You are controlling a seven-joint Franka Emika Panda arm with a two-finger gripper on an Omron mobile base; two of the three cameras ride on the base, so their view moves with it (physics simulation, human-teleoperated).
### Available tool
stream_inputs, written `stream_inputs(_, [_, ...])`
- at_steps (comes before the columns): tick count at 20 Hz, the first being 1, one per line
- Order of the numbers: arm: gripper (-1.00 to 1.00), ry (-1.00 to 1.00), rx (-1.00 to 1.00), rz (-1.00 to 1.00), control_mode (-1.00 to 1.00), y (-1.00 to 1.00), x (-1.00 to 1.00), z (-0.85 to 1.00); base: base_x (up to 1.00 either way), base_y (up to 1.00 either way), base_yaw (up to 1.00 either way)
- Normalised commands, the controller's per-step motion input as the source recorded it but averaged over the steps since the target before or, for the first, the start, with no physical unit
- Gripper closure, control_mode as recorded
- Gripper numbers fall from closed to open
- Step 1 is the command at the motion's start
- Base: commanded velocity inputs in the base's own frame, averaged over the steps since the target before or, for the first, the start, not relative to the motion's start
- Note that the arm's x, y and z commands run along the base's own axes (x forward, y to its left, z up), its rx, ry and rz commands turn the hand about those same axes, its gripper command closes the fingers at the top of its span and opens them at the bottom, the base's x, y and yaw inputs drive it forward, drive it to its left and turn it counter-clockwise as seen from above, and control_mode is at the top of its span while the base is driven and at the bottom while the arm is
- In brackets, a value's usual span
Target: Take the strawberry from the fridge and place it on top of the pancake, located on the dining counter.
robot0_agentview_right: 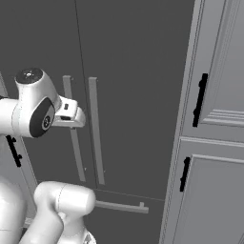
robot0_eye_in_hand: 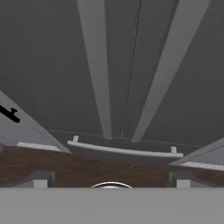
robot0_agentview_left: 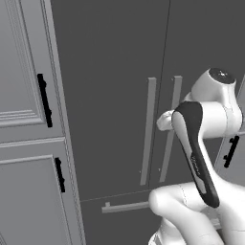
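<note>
Hand view showed our gripper point(robot0_agentview_right: 78, 116) with jaws apart facing the tall dark grey two-door fridge point(robot0_eye_in_hand: 52, 65), both doors shut, so we judged the light, soft, bruisable strawberry lay somewhere behind its long pale grey bar handles point(robot0_eye_in_hand: 98, 65), needing a gentle pinch across its middle.

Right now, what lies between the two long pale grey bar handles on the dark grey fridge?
Only the thin vertical door seam between the left handle and right handle, clearest in the hand view.

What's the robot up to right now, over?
Hand open, holding nothing, near the fridge's bar handles. Fridge doors both shut. Nothing in the way.
</note>
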Motion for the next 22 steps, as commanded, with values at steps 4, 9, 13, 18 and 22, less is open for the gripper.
stream_inputs(4, [-1.0,-0.08,0.0,0.0,-1.0,-0.15,-0.45,0.0,0.0,0.0,0.0])
stream_inputs(9, [-1.0,-0.07,0.0,-0.06,-1.0,-0.18,-0.27,0.0,0.0,0.0,0.0])
stream_inputs(13, [-1.0,-0.05,0.0,-0.13,-1.0,0.0,0.0,0.01,0.0,0.0,0.0])
stream_inputs(18, [-1.0,0.0,0.0,0.0,1.0,0.0,0.0,0.0,-0.1,-0.03,-0.09])
stream_inputs(22, [-1.0,0.0,0.0,0.0,1.0,0.0,0.0,0.0,-0.62,0.0,0.0])
